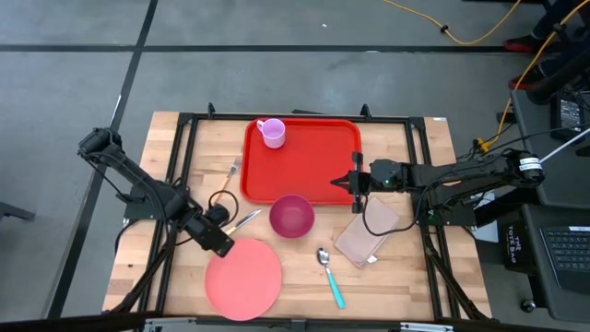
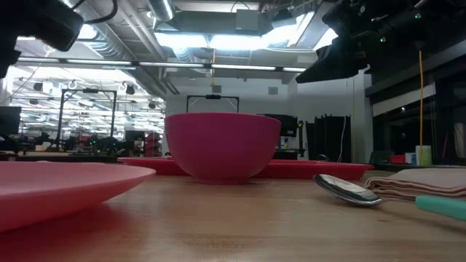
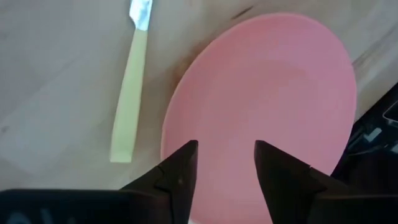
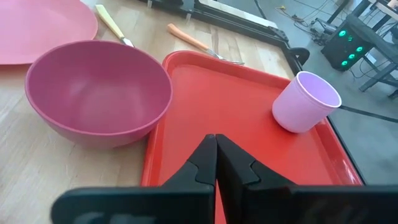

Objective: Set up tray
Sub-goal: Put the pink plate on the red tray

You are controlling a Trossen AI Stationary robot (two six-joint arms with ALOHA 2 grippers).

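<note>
My left gripper (image 3: 224,171) hangs over the pink plate (image 1: 243,278) near the bench's front edge, jaws spread, apparently holding nothing. My right gripper (image 1: 355,182), jaws pressed together, sits at the tray's (image 1: 304,171) right rim, mid-bench toward the back.

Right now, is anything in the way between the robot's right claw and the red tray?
No. The right gripper, shut, hangs right over the tray's right edge. The magenta bowl sits at the tray's near edge, off to one side.

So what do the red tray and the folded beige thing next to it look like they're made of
The tray: likely plastic, given its uniform bright red, smooth faint sheen and moulded raised rim. The folded beige thing: probably a cloth or paper napkin, matte, with soft stacked folds in the low view; which one is unclear.
</note>
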